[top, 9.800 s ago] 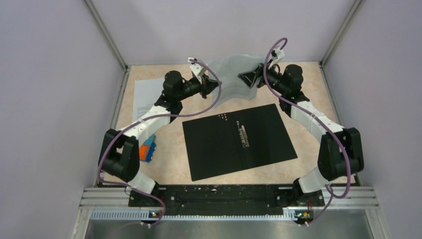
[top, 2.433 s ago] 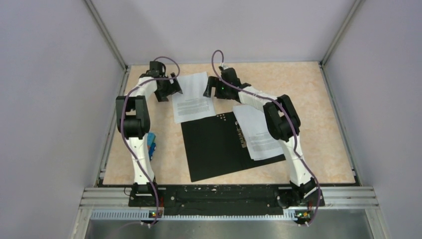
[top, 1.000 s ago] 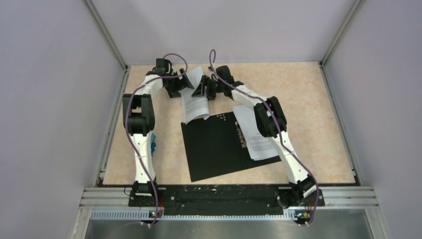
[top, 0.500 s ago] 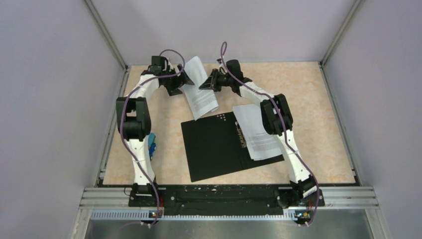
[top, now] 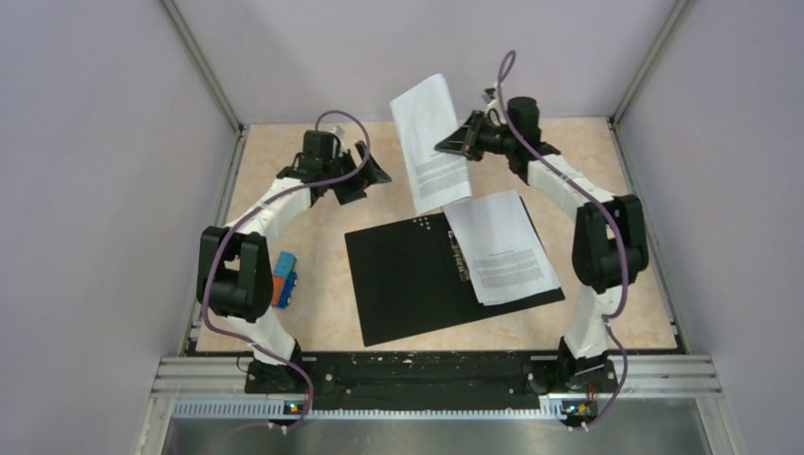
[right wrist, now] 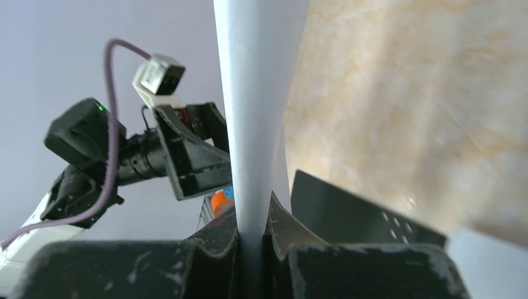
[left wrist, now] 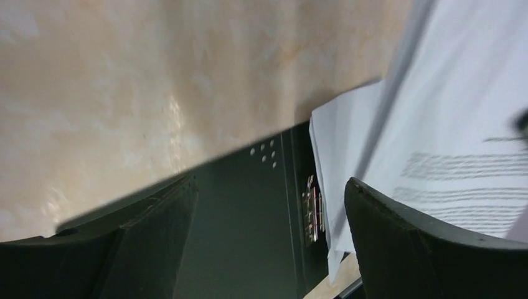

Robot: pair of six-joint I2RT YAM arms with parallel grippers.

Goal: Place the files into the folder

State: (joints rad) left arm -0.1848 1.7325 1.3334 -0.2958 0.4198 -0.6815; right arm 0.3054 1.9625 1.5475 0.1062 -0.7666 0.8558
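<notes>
While right hand (top: pixel 447 146) clamps one sheet (top: pixel 429 142), left hand (top: pixel 366 180) gapes; second sheet (top: pixel 501 248) on folder (top: pixel 408 275).

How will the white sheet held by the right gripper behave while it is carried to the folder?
Probably floppy: the sheet looks curved, and the right gripper pinches only one edge. It looks thin and light, so it may sway or fold. It might land crooked on the folder.

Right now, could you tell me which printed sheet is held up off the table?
The sheet pinched in the right gripper; the other sheet lies flat on the folder.
</notes>
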